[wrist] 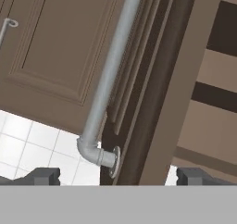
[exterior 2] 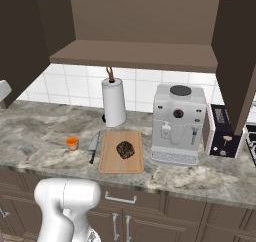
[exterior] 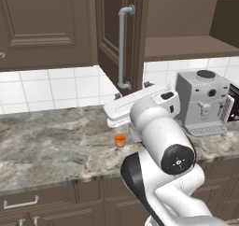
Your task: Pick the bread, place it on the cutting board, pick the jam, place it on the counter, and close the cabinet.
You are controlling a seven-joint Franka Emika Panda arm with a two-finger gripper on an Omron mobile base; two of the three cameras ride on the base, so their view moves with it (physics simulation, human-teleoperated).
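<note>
The cabinet [exterior: 116, 38] is what's left: its left door [wrist: 139, 79] stands swung out, edge-on to my hand camera, with the shelf [exterior 2: 135, 53] bare behind it. The bread [exterior 2: 125, 149] sits on the board [exterior 2: 121, 153], and the jam [exterior 2: 73, 143] stands on the counter [exterior 2: 30, 131], left of the board, a knife [exterior 2: 93, 147] between them. So I judge only the closing remains.

My gripper [wrist: 118, 176] is spread wide and holds nothing; the fingertips [wrist: 44, 175] flank the lower end of the door's handle [wrist: 109, 79], just below its elbow mount.

The risks as I see them: if I push on the handle's bend, not the door face, my fingers could slip off the round bar and the door would stay ajar. If I catch the handle between my fingers, I may drag the door further open as I swing. My forearm [exterior: 140, 103] hangs over the counter near the jam, so a low sweep could knock it over. The coffee machine [exterior 2: 177, 123] stands close on my right too.
</note>
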